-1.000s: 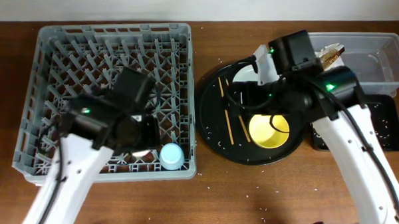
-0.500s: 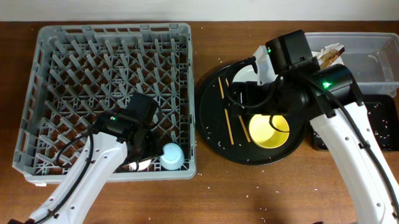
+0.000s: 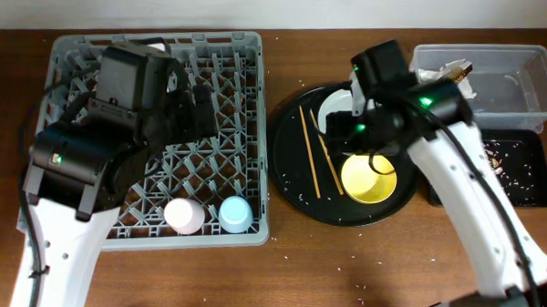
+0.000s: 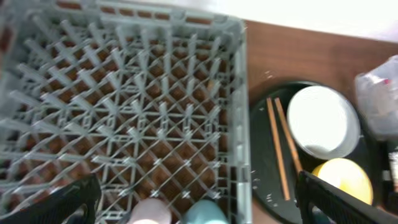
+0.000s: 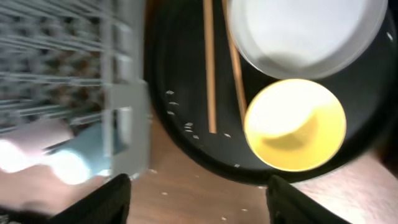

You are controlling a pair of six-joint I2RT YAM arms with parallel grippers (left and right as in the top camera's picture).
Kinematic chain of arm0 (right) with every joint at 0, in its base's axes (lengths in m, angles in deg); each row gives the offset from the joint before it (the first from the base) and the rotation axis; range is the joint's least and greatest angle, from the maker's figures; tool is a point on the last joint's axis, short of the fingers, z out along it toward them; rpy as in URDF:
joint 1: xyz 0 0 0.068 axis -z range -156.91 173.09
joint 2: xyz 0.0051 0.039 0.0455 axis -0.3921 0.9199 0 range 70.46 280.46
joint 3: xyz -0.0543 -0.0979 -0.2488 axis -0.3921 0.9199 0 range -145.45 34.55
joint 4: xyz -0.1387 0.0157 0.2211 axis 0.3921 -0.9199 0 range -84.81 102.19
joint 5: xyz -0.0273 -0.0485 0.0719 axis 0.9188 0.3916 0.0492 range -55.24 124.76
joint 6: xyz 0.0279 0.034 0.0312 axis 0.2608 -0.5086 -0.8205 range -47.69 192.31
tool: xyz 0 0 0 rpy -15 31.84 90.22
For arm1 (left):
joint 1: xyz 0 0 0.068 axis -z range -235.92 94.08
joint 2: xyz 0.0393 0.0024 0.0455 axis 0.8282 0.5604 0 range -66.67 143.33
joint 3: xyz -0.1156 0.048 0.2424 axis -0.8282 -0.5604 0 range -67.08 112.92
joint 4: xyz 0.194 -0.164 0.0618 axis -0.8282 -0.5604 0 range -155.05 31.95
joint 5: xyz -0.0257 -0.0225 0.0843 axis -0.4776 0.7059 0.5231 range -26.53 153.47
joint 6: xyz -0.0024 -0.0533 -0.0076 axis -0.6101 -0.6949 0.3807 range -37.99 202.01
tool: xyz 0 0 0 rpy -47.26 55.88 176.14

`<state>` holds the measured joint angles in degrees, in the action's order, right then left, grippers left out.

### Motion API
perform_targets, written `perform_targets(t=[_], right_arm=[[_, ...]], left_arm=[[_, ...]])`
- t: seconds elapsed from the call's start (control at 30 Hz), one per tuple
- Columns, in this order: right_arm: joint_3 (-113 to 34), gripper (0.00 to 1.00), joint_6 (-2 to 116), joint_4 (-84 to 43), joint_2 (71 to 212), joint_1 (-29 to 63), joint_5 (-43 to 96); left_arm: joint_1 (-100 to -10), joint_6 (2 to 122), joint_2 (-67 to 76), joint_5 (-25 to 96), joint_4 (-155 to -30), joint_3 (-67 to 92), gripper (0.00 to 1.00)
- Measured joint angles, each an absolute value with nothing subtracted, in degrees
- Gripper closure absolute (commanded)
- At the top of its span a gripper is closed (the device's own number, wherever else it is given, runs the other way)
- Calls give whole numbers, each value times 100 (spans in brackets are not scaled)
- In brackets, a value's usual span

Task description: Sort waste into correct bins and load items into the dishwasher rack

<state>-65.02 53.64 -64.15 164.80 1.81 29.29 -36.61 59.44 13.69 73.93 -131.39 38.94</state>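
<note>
Overhead view: grey dishwasher rack (image 3: pixel 223 40) fills left half of tabletop. Pink cup (image 3: pixel 184 216) and blue cup (image 3: pixel 236 214) sit side by side in rack's near right corner. Round black tray (image 3: pixel 291 186) at table centre carries plate (image 3: pixel 334 110) and yellow bowl (image 3: pixel 369 178), with chopsticks (image 3: pixel 312 155) lying left of both. Clear tub (image 3: pixel 531 99) at far right corner holds crumpled napkin (image 3: pixel 454 76). Black tray (image 3: pixel 535 197) nearer along right edge, speckled with scraps (image 3: pixel 497 166). Left gripper (image 4: pixel 198 186) hovers above rack, fingers spread wide, empty. Right gripper (image 5: pixel 199 186) above round tray, fingers wide apart, holding nothing.
</note>
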Motion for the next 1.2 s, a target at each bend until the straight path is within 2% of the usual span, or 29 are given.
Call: perform_targets(t=[0.07, 0.13, 0.17, 0.33, 0.4, 0.43, 0.6, 0.67, 0.73, 1.0, 1.13, 1.2], right_arm=[[-6497, 42, 5366, -6425, 16854, 181, 3049], [-6497, 55, 5368, -6428, 17092, 181, 3090], [-6497, 55, 5386, -6430, 17276, 181, 3090], [-6493, 39, 5429, -6386, 17663, 181, 3090], [-6493, 37, 5429, -6390, 17663, 181, 3090], [-6493, 33, 5431, -6390, 17663, 181, 3092], [-6493, 29, 5429, -6393, 17663, 181, 3092], [-6493, 21, 5427, -6395, 17663, 181, 3092], [-6493, 2, 5431, -6434, 17665, 181, 3090], [-6493, 2, 5431, -6585, 17665, 181, 3119], [-6497, 2, 5431, -7982, 17663, 279, 3654], [-6458, 2, 5517, -7571, 17475, 478, 3792]], left_arm=[[-3661, 5994, 1393, 7504, -13366, 3889, 1], [-3661, 5998, 1393, 7553, -13548, 3889, 1], [-3661, 5998, 1393, 7577, -13696, 3889, 1], [-3661, 5998, 1393, 7596, -13766, 3889, 1], [-3661, 5998, 1393, 7596, -13766, 3889, 1], [-3661, 5998, 1393, 7596, -13766, 3889, 1], [-3661, 5998, 1393, 7596, -13780, 3889, 1], [-3661, 5998, 1393, 7596, -13780, 3889, 1], [-3661, 5998, 1393, 7596, -13780, 3889, 1], [-3661, 5998, 1393, 7596, -13780, 3889, 1], [-3661, 5998, 1393, 7596, -13784, 3889, 1], [-3661, 5998, 1393, 7596, -13782, 3889, 1]])
